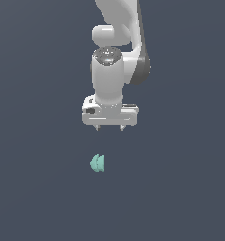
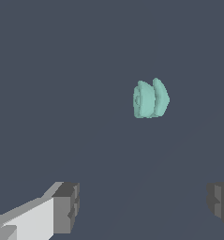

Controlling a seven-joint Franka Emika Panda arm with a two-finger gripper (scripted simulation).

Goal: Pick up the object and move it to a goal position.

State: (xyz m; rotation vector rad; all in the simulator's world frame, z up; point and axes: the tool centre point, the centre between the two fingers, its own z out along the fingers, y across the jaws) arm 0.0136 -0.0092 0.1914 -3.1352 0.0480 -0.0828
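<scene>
One teal object (image 1: 98,163) lies apart from spread fingers (image 2: 66,206).

Simulated test scene, not a real room. Rendered in flat, uniform slate-blue throughout; no walls, furniture, horizon or edge of a surface discernible in either view. Smooth, untextured shading on the white arm (image 1: 115,56) and the pincer (image 1: 109,128), typical of a physics engine. Only other item: a matte teal-green lumpy object (image 1: 98,164), faceted like a low-detail mesh. Lighting even, shadows barely detectable.
</scene>
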